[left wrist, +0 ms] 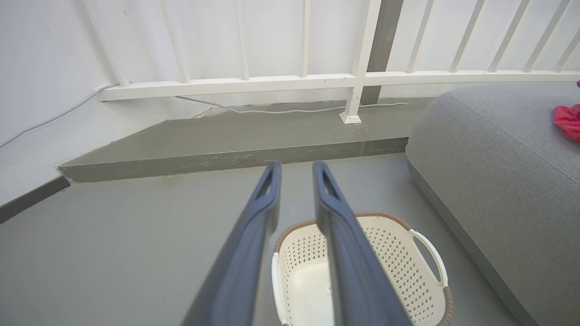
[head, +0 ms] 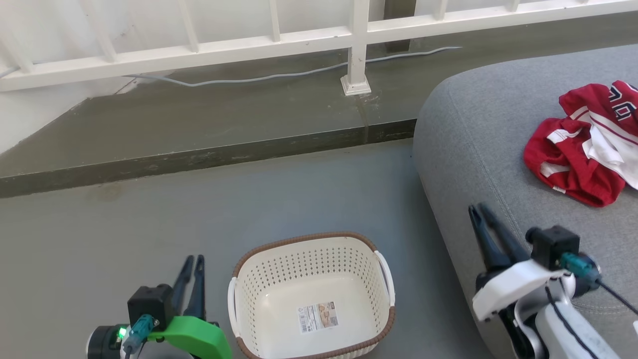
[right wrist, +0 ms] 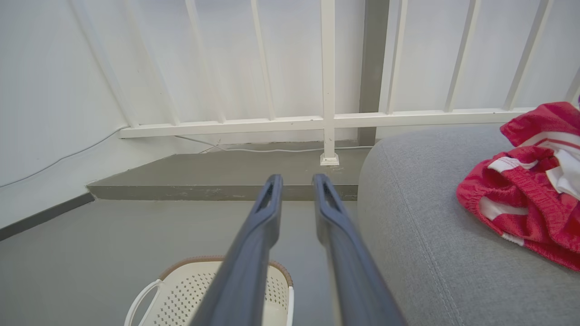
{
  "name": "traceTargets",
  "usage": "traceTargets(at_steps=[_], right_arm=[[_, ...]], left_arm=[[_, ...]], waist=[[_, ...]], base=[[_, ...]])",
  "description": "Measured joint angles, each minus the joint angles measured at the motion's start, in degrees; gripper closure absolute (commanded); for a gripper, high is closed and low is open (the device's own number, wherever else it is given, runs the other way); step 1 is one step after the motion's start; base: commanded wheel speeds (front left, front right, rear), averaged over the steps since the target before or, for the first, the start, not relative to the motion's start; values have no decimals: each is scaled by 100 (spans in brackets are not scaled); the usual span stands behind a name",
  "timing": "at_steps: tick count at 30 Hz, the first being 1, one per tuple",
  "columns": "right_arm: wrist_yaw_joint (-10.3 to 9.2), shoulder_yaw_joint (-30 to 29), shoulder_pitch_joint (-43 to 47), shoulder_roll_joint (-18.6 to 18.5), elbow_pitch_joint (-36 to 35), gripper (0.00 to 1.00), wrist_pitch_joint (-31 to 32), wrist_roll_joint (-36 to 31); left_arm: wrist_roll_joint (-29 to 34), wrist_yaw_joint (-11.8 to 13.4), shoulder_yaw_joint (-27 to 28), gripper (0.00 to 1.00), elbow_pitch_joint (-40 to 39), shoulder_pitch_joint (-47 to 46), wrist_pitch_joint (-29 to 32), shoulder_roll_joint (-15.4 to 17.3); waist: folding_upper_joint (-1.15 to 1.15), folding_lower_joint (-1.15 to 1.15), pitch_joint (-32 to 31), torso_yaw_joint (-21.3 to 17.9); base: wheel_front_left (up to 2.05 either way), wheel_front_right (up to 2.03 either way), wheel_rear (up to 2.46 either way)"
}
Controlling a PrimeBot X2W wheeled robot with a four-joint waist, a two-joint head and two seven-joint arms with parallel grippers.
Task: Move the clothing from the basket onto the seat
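Right hand empty, clothing beyond it on seat

On seat, clothing; on floor, basket

A smooth grey floor meets a raised, darker concrete ledge with a scuffed front edge. A white railing of slim bars runs along the ledge, its post standing on a square base. A pale cable trails beneath it. Behind is a plain white wall, evenly lit.
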Motion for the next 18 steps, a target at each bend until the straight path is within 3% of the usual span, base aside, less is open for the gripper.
traceTargets(at_steps=[12, 18], right_arm=[[56, -156, 147, 102, 49, 100, 73, 533], [105, -328, 147, 144, 49, 100, 202, 1235]], left_arm=[[-509, -86, 2, 100, -43, 132, -5, -46], [-1226, -164, 118, 100, -53, 140, 2, -55]], waist=[[0, 0, 8, 40], [0, 0, 13, 65]], base=[[0, 0, 0], [0, 0, 0]])
